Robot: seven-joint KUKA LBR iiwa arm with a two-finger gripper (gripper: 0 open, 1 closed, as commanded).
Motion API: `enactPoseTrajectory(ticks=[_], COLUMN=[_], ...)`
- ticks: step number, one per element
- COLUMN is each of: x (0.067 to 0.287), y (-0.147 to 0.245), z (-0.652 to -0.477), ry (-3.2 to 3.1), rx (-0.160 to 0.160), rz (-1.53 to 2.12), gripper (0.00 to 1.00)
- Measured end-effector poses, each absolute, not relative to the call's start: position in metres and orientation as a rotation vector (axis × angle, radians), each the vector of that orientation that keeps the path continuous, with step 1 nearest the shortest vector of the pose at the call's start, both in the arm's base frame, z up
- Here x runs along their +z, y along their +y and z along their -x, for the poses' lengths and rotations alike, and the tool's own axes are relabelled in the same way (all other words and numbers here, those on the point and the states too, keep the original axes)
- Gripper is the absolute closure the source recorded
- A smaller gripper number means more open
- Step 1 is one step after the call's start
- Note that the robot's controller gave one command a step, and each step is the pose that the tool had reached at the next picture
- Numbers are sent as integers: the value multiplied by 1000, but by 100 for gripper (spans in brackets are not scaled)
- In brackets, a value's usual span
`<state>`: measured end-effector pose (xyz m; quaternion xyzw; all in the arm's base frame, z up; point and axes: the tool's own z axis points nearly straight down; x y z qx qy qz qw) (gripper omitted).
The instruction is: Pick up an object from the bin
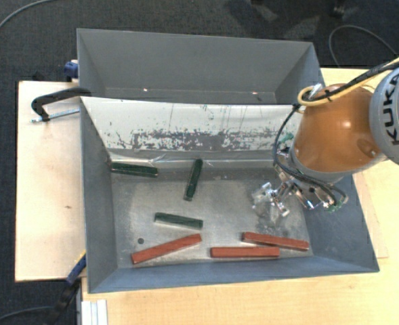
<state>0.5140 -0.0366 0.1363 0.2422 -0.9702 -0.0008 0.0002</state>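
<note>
Red-brown stick (275, 241) at the lower right of the bin (95, 202) is the thing nearest to your end effector (272, 203), which hangs just above it in the frame, under the orange wrist cover (331, 134). From this view you cannot tell whether the end effector is open or closed, and I see no stick in its grasp. A second red-brown stick (244, 252) lies just beside the first one, their ends very near or perhaps touching, and both are close to the lower wall of the bin. This is, in my judgement, the main risk: if you go down on the near stick, you may catch both, or push one against the wall so that it slips away. The stick also lies thin and flat on the floor, so a descent that stops too high would close on air, and one that goes too low would strike the metal. The third red-brown stick (166, 248) and the nearest dark green stick (178, 220) lie well apart toward the left of the frame and should not disturb you.
</note>
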Motion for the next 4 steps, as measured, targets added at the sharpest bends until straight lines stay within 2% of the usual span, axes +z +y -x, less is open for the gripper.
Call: enactPoseTrajectory(ticks=[1, 2, 3, 4], x=[137, 139, 108, 109], y=[-37, 13, 100, 97], z=[-515, -502, -508, -509], ry=[-3051, -2912, -2818, -2821], rx=[-1, -3, -6, -2], rz=[-761, -1183, -1398, -1391], gripper=[0, 0, 0, 100])
